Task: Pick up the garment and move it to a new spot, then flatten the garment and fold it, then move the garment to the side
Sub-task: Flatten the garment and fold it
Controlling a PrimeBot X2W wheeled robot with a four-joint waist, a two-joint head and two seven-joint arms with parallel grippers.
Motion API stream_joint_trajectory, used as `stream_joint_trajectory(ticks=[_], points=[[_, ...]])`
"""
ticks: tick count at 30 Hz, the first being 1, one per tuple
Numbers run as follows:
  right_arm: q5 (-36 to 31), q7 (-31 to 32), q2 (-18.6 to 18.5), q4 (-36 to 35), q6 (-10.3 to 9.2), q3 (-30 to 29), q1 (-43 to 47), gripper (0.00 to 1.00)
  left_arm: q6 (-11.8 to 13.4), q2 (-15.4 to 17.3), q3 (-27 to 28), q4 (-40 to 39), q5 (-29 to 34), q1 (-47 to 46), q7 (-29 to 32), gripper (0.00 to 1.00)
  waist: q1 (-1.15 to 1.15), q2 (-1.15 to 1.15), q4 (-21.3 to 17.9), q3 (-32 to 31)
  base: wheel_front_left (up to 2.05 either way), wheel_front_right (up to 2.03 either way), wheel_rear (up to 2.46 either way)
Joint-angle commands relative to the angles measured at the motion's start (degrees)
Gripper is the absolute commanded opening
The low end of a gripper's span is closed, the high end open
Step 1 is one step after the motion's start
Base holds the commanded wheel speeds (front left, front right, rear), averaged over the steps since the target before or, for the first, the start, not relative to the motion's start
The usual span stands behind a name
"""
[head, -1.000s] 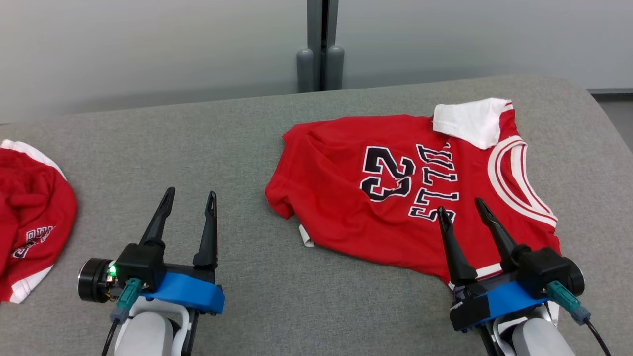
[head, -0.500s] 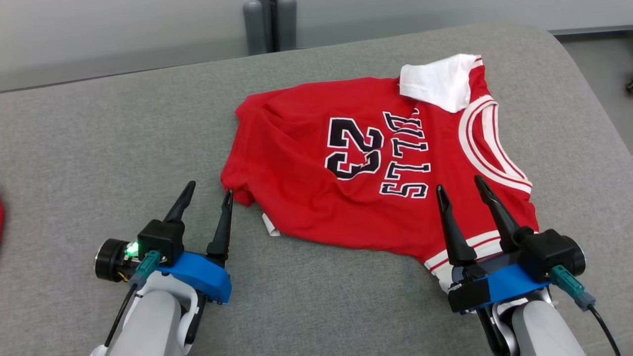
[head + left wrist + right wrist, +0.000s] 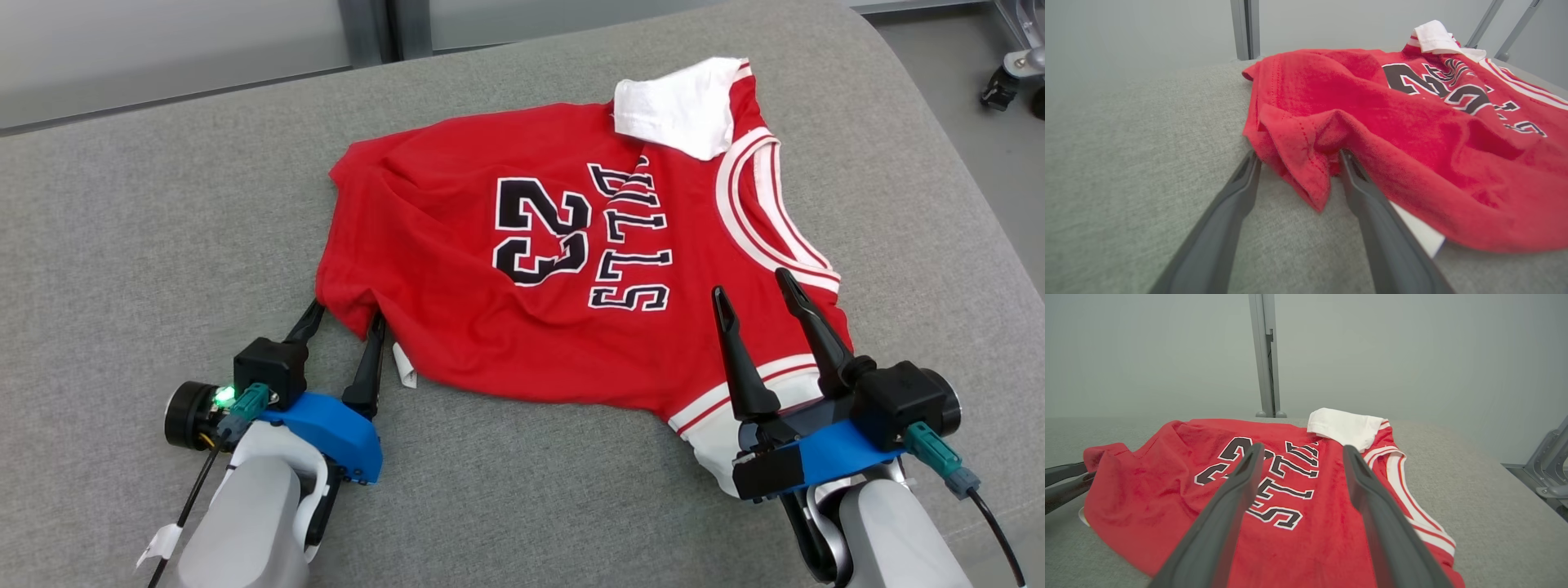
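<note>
**Progress:** early. The red sleeveless jersey w/ white trim & black "23" lettering (image 3: 457,245) (image 3: 1372,122) (image 3: 1167,490) lies loose on the grey fabric-covered worktop (image 3: 122,245), not lifted and not gripped.
- Moved to a new spot or not: can't tell.
- Not flat: the hem corner by the left end effector is doubled over and ridges run thru the body. A white flap (image 3: 673,106) is turned back at the jersey's far right corner.
- No fold made. By my read, flatten, fold & move-aside are all left to do.

**Left end effector** (image 3: 346,314) (image 3: 1299,157): fingers spread wide, low at the worktop, 1 each side of the doubled hem corner. Cloth sits between them, unpinched. A small white label (image 3: 404,371) pokes out from under the hem just beside it.

**Right end effector** (image 3: 751,283) (image 3: 1303,448): also wide and holding nothing, above the jersey's near right part, over the striped trim. Contact w/ cloth: can't tell.

**Location:** right part of the worktop, w/ the neck end close to the right edge.

**Orientation:** printed face up, lettering lying sideways.
- Neck end points to the worktop's right edge, hem to the left.
- Long axis runs left-right, approx parallel to the far edge. It is skewed a bit, w/ the hem corner at the left end effector lying toward the near edge.
</note>
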Motion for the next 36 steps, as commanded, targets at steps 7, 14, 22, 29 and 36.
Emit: stream_joint_trajectory(ticks=[7, 14, 22, 29, 36], points=[[-0.2, 0.0, 0.0, 0.2, 0.01, -0.4, 0.6, 1.0, 0.0, -0.6, -3.3, 3.1, -3.6, -2.9, -0.3, 0.0, -0.01, -0.01, 0.0, -0.3, 0.0, 0.0, 0.0], [-0.1, 0.0, 0.0, 0.9, 0.01, -0.7, 2.7, 1.0, 0.0, -0.2, -4.7, -2.8, -5.8, 0.2, -0.3, 0.0, -0.01, -0.01, 3.1, -3.8, 0.0, 0.0, 0.0], [0.1, 0.0, 0.0, 2.2, 0.01, -1.7, 5.6, 1.0, 0.0, 2.9, -6.6, -15.3, -6.1, 7.7, -0.3, 0.0, -0.01, -0.01, 8.9, -9.2, 0.0, 0.0, 0.0], [0.3, 0.0, -0.1, 2.4, 0.01, -2.5, 7.0, 1.0, 0.0, 6.6, -6.6, -22.0, -5.3, 15.6, -0.3, 0.0, -0.01, -0.01, 12.6, -10.2, 0.0, 0.0, 0.0], [0.9, 0.0, -0.1, 2.6, 0.01, -3.1, 7.2, 1.0, 0.0, 8.8, -8.4, -22.9, -7.3, 23.1, -0.3, 0.0, -0.01, -0.01, 13.5, -9.3, 0.0, 0.0, 0.0]])
